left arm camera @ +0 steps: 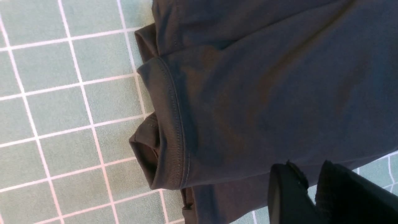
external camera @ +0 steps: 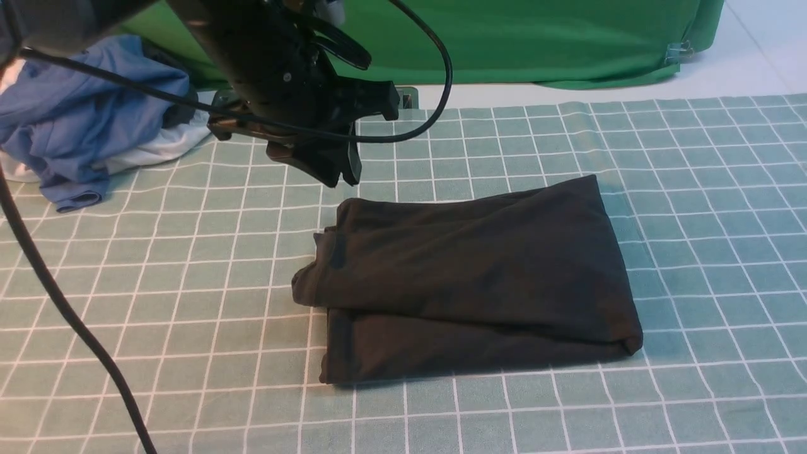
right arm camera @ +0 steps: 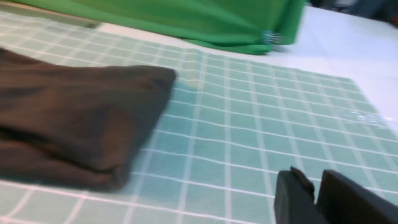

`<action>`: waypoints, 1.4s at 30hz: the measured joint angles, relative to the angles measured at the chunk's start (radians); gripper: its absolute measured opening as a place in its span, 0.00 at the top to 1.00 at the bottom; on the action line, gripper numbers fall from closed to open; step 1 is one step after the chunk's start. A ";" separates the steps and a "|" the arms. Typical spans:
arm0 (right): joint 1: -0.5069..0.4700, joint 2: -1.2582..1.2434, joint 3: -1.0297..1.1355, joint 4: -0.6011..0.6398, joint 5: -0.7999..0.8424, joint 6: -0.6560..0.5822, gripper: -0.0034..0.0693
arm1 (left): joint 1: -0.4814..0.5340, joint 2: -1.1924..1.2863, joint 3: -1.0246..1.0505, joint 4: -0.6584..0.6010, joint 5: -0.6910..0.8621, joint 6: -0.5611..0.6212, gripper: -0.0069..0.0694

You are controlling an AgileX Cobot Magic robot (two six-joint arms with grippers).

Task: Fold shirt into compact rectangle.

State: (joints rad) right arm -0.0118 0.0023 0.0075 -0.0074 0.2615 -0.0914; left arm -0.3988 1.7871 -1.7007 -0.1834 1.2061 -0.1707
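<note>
The black shirt lies folded into a rough rectangle on the green checked cloth, with a ribbed hem and a tucked sleeve end at its left edge. My left gripper hangs in the air just beyond the shirt's far left corner. Its jaws stand a narrow gap apart with nothing between them. My right gripper is out of the front view. In its wrist view it sits over bare cloth to the right of the shirt, jaws slightly apart and empty.
A heap of blue and white garments lies at the far left. A green backdrop closes the far side, with white floor beside it. A black cable crosses the near left part of the cloth.
</note>
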 joint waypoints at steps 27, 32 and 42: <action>-0.055 -0.002 0.000 -0.023 -0.009 0.001 0.65 | -0.001 -0.582 0.589 -0.035 -0.223 0.022 0.89; -0.055 -0.002 0.000 -0.023 -0.009 0.001 0.63 | -0.022 -0.851 0.971 -0.272 -0.724 0.111 0.89; -0.055 -0.002 0.000 -0.023 -0.010 0.001 0.63 | -0.022 -1.167 1.451 -0.290 -1.400 0.140 0.89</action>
State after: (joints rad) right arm -0.0664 0.0000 0.0075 -0.0302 0.2519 -0.0905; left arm -0.4204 0.6199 -0.2501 -0.4733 -0.1937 -0.0304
